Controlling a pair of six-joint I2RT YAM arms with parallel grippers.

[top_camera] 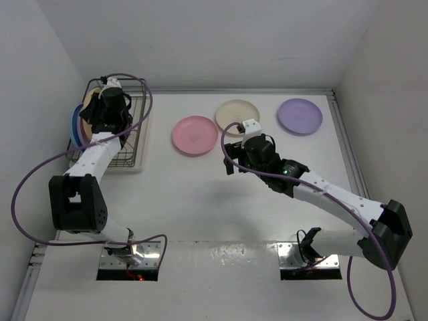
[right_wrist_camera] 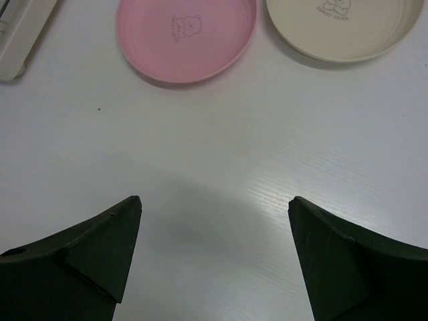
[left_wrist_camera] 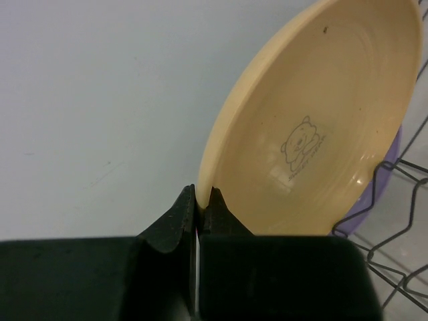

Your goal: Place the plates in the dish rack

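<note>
At dish rack [top_camera: 136, 137] | left jaws pinch yellow-orange plate [left_wrist_camera: 314, 120] rim | hidden overhead

fixed overhead view looking down, wrist views close, right shares pink plate [right_wrist_camera: 186, 37]

Bright, even light from overhead, soft faint shadows — mild sheen on the white table [right_wrist_camera: 287, 180].
</note>
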